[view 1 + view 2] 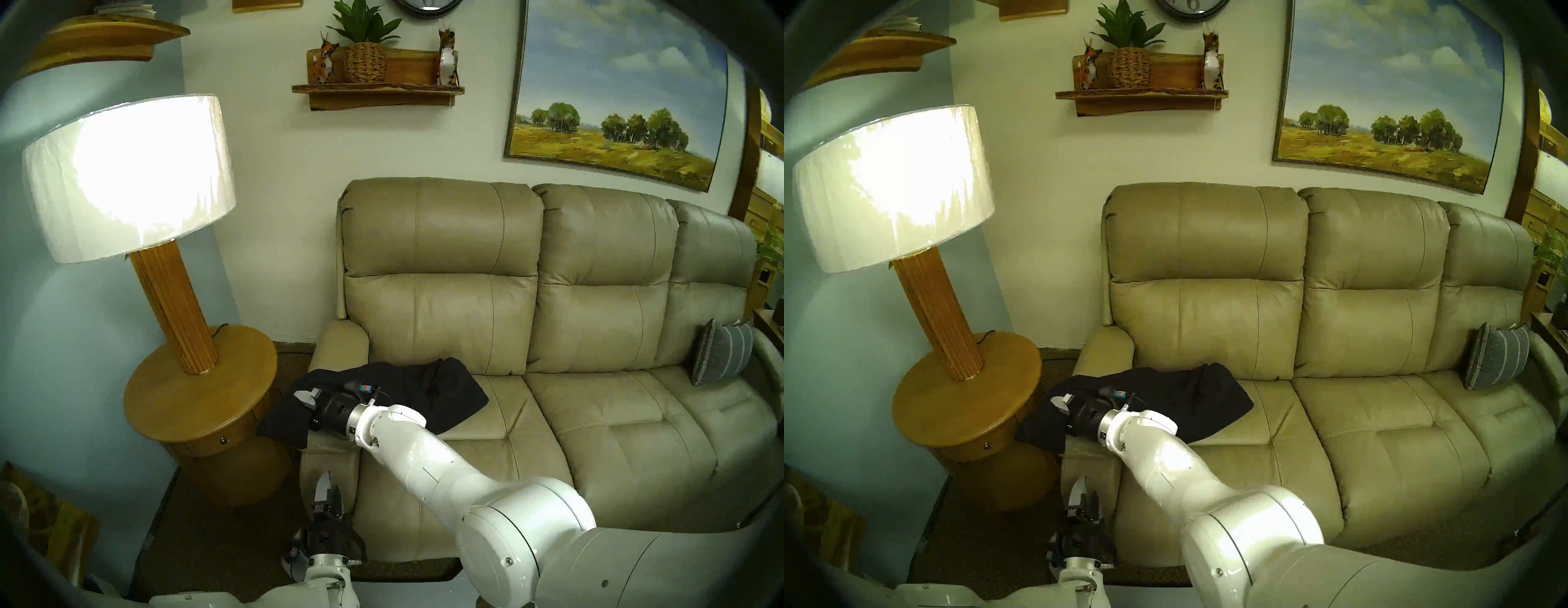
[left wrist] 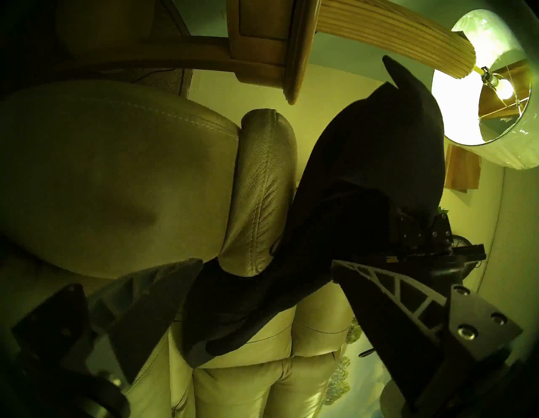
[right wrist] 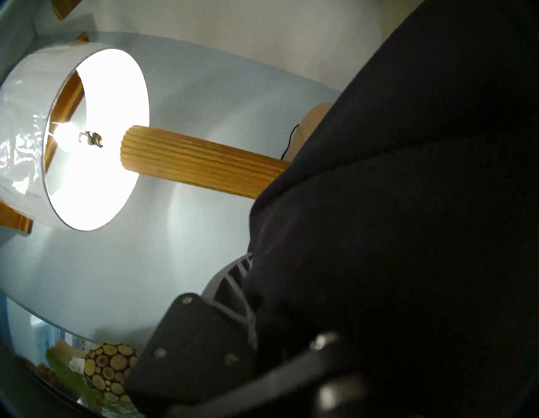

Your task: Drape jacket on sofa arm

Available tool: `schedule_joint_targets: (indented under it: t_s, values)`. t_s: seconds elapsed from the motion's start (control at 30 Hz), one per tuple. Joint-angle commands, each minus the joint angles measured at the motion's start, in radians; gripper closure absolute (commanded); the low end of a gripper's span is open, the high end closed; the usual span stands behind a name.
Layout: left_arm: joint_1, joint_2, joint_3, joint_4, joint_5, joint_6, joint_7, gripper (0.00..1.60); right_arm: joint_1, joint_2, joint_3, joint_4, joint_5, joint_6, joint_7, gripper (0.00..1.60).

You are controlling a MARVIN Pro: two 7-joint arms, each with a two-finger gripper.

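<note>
The black jacket lies over the beige leather sofa arm and the left seat cushion, with one end hanging down the arm's outer side. My right gripper is over the sofa arm, shut on the jacket. In the right wrist view the jacket hides one finger and the other finger shows. My left gripper is open and empty, low in front of the sofa arm, below the hanging jacket.
A round wooden table with a lit lamp stands close to the sofa arm's outer side. A grey striped pillow leans at the sofa's far right end. A wall shelf hangs above.
</note>
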Motion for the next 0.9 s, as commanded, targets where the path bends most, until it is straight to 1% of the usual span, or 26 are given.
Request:
schedule_joint_targets:
  t_s: [0.0, 0.1, 0.2, 0.57, 0.6, 0.63, 0.87]
  values:
    - [-0.002, 0.0, 0.001, -0.001, 0.002, -0.001, -0.003, 0.0, 0.074, -0.109, -0.071, 0.024, 0.007, -0.006, -0.036, 1.6]
    - [-0.002, 0.0, 0.0, -0.001, 0.002, -0.001, -0.002, 0.0, 0.081, -0.115, -0.083, 0.032, 0.009, -0.007, -0.051, 1.6]
    - [-0.002, 0.0, 0.0, -0.001, 0.002, -0.001, 0.0, 0.0, 0.092, -0.125, -0.109, 0.043, 0.01, -0.014, -0.084, 1.6]
    - [-0.002, 0.0, -0.002, -0.001, 0.002, -0.001, 0.005, 0.0, 0.108, -0.125, -0.133, 0.083, 0.043, -0.029, -0.164, 1.6]
    - [-0.002, 0.0, -0.002, -0.001, 0.002, -0.001, 0.005, 0.0, 0.107, -0.125, -0.135, 0.089, 0.044, -0.033, -0.172, 1.36]
    - [-0.002, 0.0, -0.002, -0.001, 0.002, -0.001, 0.006, 0.0, 0.109, -0.125, -0.137, 0.091, 0.047, -0.034, -0.178, 0.98]
    - [-0.002, 0.0, -0.003, -0.001, 0.002, -0.001, 0.008, 0.0, 0.114, -0.125, -0.149, 0.101, 0.069, -0.042, -0.209, 0.98]
